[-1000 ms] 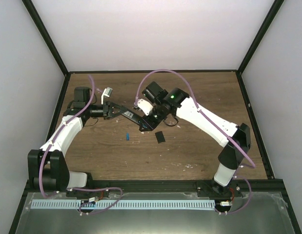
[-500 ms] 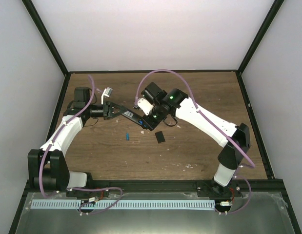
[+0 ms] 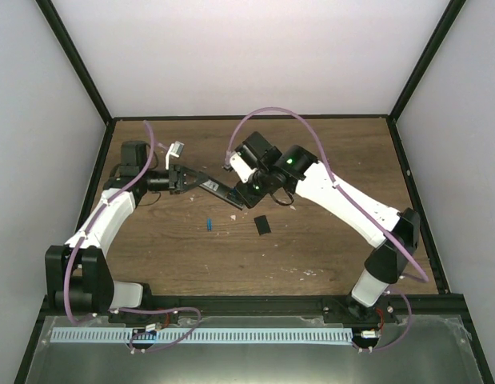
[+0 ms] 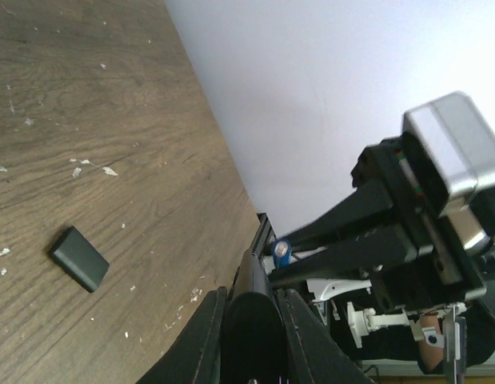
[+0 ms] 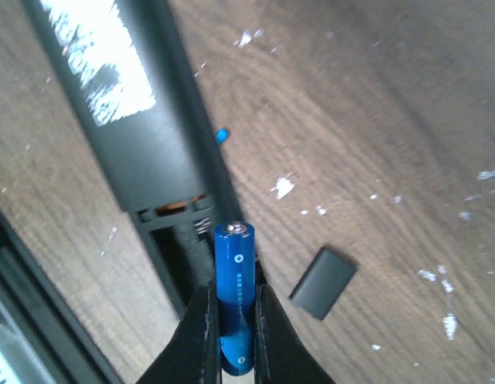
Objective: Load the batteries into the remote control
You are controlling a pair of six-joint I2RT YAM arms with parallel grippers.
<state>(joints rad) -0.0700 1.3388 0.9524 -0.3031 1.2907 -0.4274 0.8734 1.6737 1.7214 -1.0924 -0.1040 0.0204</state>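
1. Right wrist view: my right gripper (image 5: 233,324) is clamped tight on one battery (image 5: 234,276), whose tip is at the open slot (image 5: 177,218) of the remote control (image 5: 127,120).
2. My left gripper (image 4: 249,308) is closed on the remote control's other end.
3. I see the second battery (image 3: 209,224) lying loose on the table (image 3: 327,248), near the black cover (image 3: 262,225) but apart from it.
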